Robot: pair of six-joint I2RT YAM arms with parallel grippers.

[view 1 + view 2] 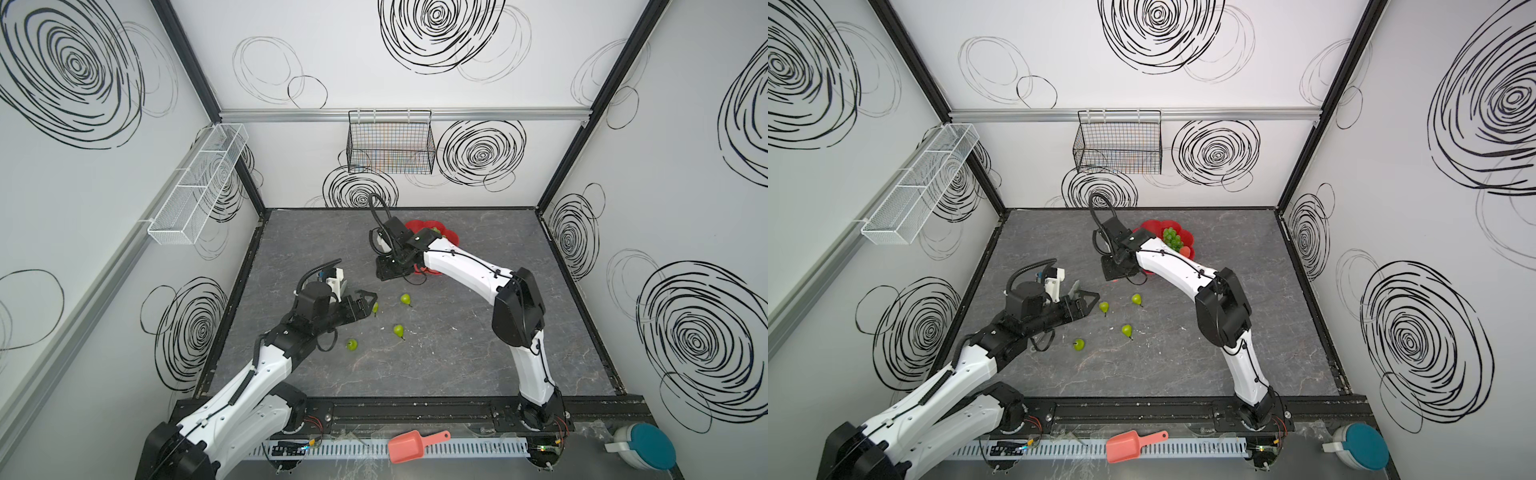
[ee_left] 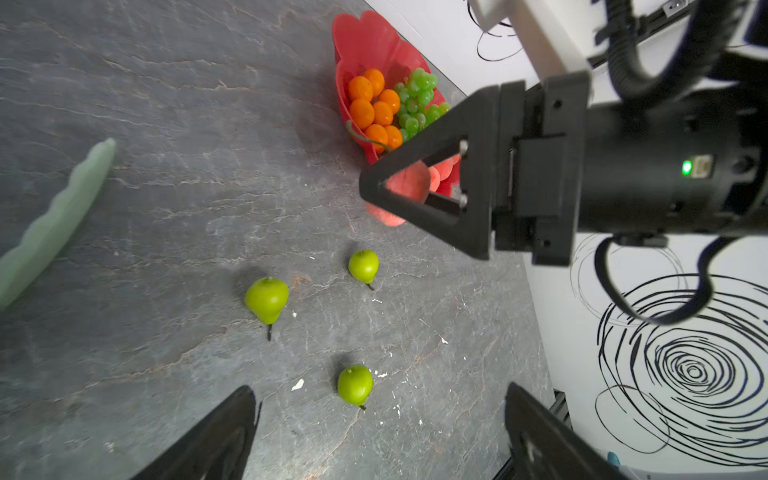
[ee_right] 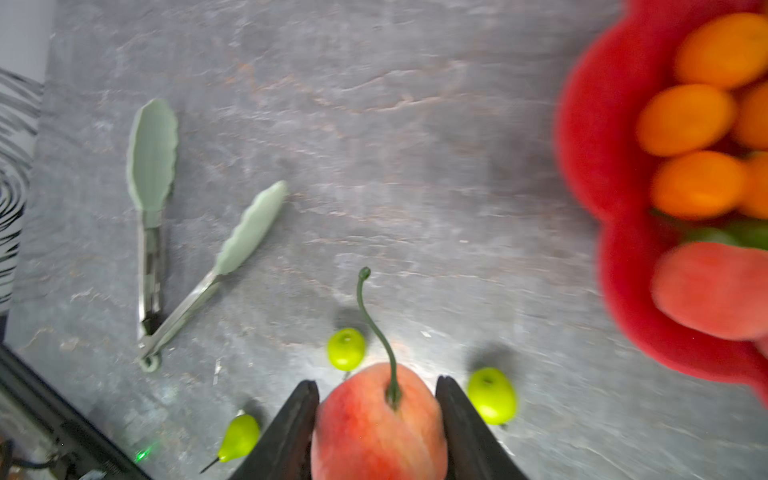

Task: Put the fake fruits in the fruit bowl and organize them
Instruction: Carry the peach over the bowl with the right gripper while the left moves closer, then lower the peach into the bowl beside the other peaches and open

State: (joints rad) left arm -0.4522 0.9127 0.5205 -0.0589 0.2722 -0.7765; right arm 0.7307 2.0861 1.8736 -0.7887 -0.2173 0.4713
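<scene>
**Peach at the rim.** My right pincer [image 3: 377,384] is clamped across the flanks of a pink-red peach [image 3: 374,432]. The fruit's curved green stem points out past my fingertips.

In both top views I hang near centre frame, at the lower-left edge of the fruit bowl [image 1: 1148,226], the red petal-rimmed dish in the upper middle. The bowl therefore lies close by, up and to the right of my jaws in those views. As far as I can judge, the peach is above the grey table [image 1: 1225,353] and not yet over the rim.

Inside the dish sit a cluster of oranges [image 2: 368,106], a bunch of green grapes [image 2: 415,99] and a second peach [image 3: 715,291]. I judge the coming move to be a short carry over the scalloped rim toward that second peach, then a release.

My left pincer [image 2: 379,392] has its fingers apart with nothing between them. It stands left of centre in the top views, its tips just beside the nearest of four green pears [image 1: 1126,330] lying loose on the table below the bowl. That arm is nearer the pears, and my right is nearer the bowl.
</scene>
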